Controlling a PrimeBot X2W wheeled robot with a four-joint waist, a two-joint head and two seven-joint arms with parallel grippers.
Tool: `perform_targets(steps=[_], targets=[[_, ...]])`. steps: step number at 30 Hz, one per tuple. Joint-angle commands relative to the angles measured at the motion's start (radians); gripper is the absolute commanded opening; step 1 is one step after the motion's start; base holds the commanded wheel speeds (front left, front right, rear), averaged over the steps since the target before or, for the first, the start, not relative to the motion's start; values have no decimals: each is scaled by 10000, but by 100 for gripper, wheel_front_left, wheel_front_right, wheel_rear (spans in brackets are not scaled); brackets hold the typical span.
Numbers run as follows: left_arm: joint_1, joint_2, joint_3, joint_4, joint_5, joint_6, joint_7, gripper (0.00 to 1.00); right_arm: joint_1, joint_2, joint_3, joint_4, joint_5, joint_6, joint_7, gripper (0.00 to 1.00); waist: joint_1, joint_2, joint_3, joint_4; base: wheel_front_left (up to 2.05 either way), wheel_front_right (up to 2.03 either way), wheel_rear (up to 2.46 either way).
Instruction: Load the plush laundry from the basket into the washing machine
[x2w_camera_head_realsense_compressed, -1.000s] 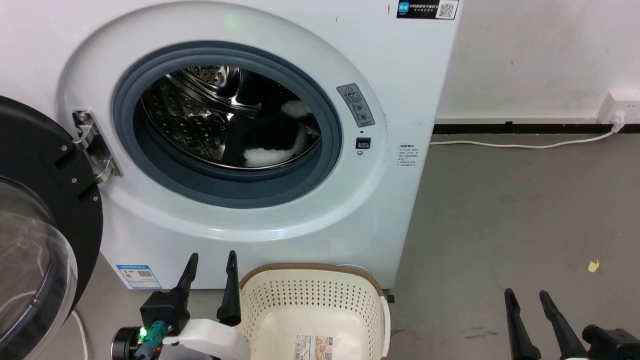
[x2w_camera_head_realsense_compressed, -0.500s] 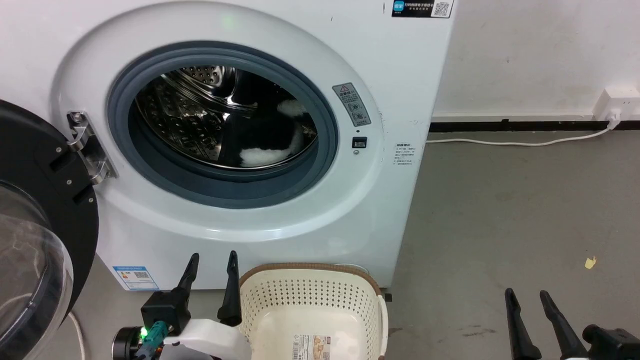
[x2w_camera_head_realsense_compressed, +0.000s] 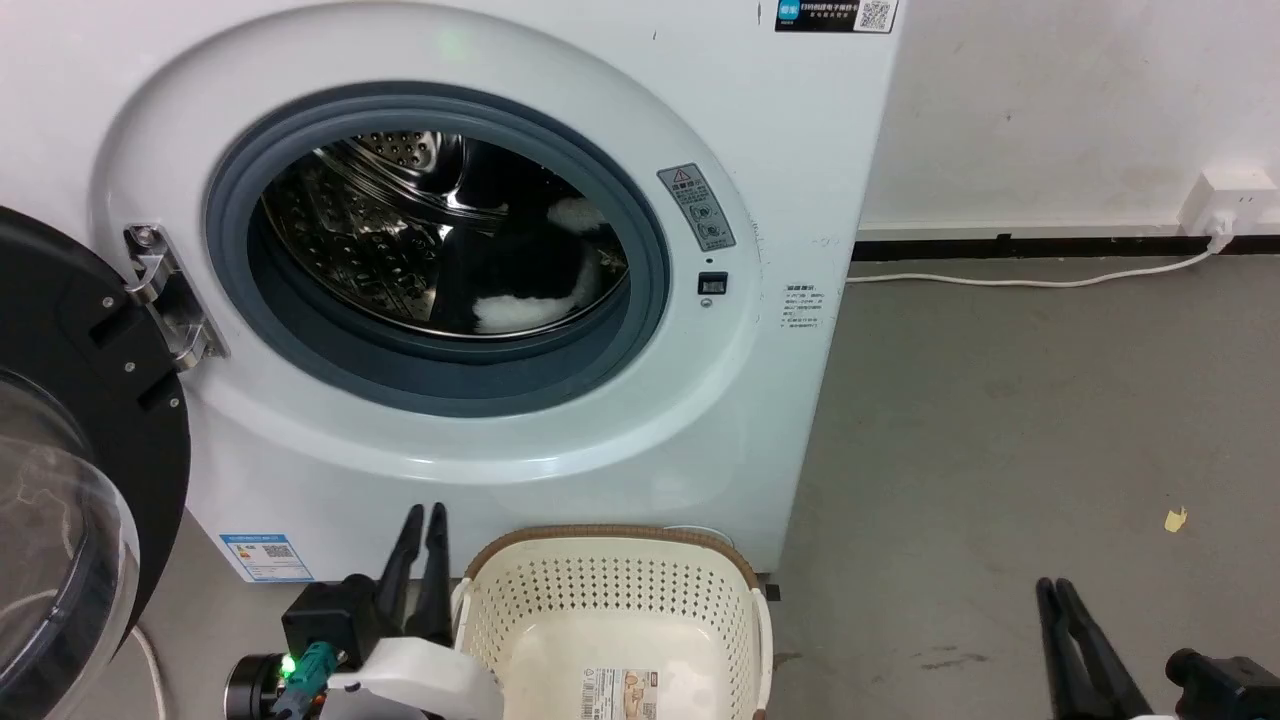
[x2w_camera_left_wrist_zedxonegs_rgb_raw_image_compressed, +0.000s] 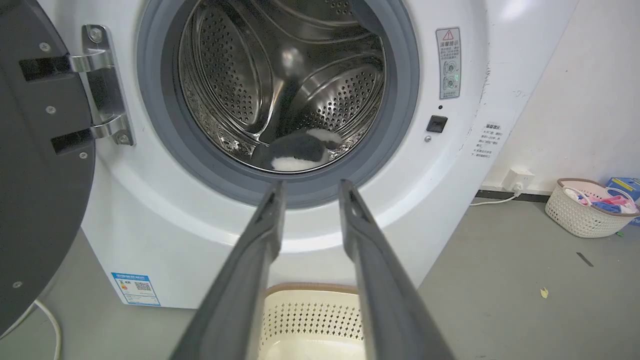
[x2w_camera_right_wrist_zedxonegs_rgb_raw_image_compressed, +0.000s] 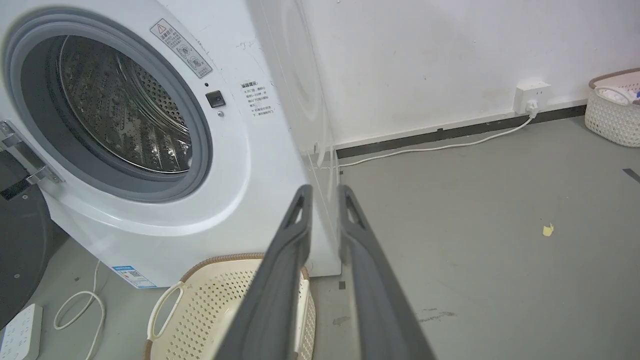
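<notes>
Note plush (x2w_camera_head_realsense_compressed: 510, 312) inside washer (x2w_camera_head_realsense_compressed: 700, 420) and basket (x2w_camera_head_realsense_compressed: 610, 532) empty at its foot — treat loading as complete, hence left gripper (x2w_camera_head_realsense_compressed: 425, 512) and right gripper (x2w_camera_head_realsense_compressed: 1054, 588) low, clear of porthole (x2w_camera_head_realsense_compressed: 440, 375), fingers a narrow gap apart, holding nothing.

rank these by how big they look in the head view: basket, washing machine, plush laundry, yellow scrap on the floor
1. washing machine, by far the largest
2. basket, nearest the camera and cut off by the bottom edge
3. plush laundry, farther away, its black parts hard to make out
4. yellow scrap, the smallest
</notes>
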Motion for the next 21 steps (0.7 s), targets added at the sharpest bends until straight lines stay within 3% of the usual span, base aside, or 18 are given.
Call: perform_targets(steps=[1, 21], targets=[[0, 0, -4, 0, 0, 0, 0, 0, 0, 0, -2, 2, 0, 0, 0, 0, 0, 0, 1, -2, 0, 0, 0], [93, -85, 264, -318, 425, -128, 355, 0, -202, 3, 80, -131, -433, -1, 250, 0, 0, 0, 43, -116, 0, 0, 0]])
